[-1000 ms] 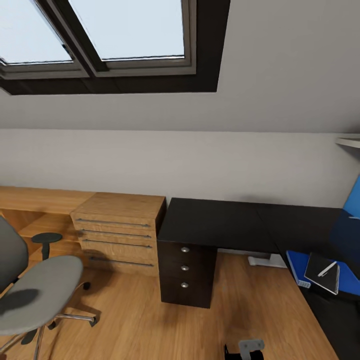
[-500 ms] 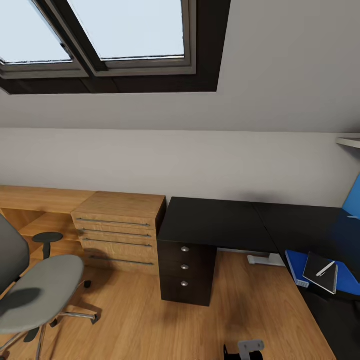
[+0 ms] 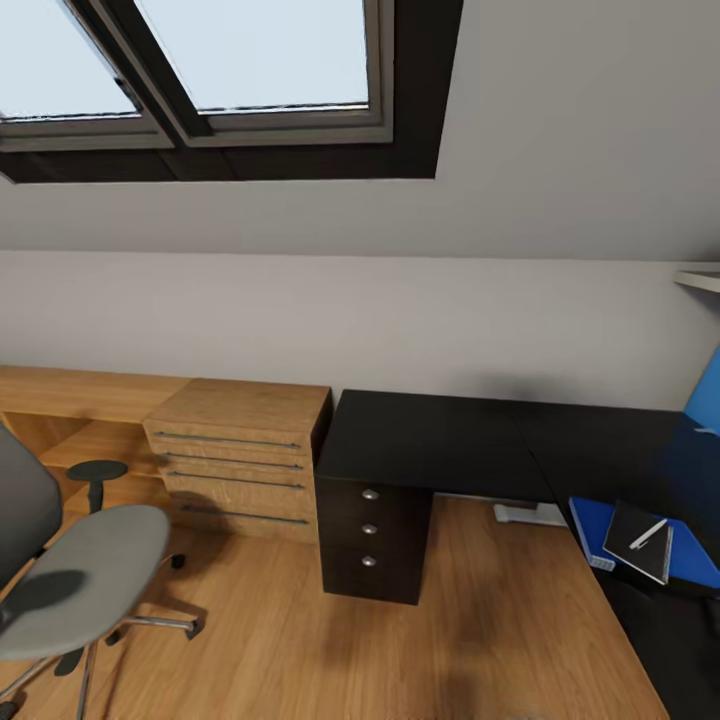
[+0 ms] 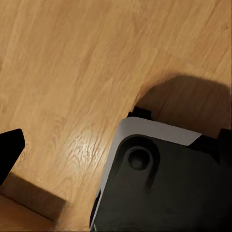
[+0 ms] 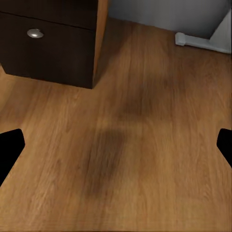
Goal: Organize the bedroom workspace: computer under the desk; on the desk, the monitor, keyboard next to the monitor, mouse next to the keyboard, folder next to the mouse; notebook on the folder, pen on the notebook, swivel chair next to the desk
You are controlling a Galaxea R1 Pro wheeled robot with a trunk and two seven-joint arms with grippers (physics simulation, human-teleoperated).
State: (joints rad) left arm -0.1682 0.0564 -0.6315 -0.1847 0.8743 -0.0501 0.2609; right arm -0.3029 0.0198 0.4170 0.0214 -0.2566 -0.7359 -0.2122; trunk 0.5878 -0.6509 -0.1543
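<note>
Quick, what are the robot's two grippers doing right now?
Left gripper: cannot be told; one dark fingertip shows.
Right gripper: open, holding nothing, fingertips wide apart over the wooden floor.

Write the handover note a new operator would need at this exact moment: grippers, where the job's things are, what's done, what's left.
Grippers: right gripper is open and empty above bare floor near the drawer unit; the left one's state cannot be told.
Things: folder lies on the desk, notebook on it, pen on the notebook. Chair stands apart from the desk, in front of the wooden dresser.
Done: the folder, notebook and pen stack.
Left: bring the chair beside the desk; check monitor, keyboard, mouse and computer.
</note>
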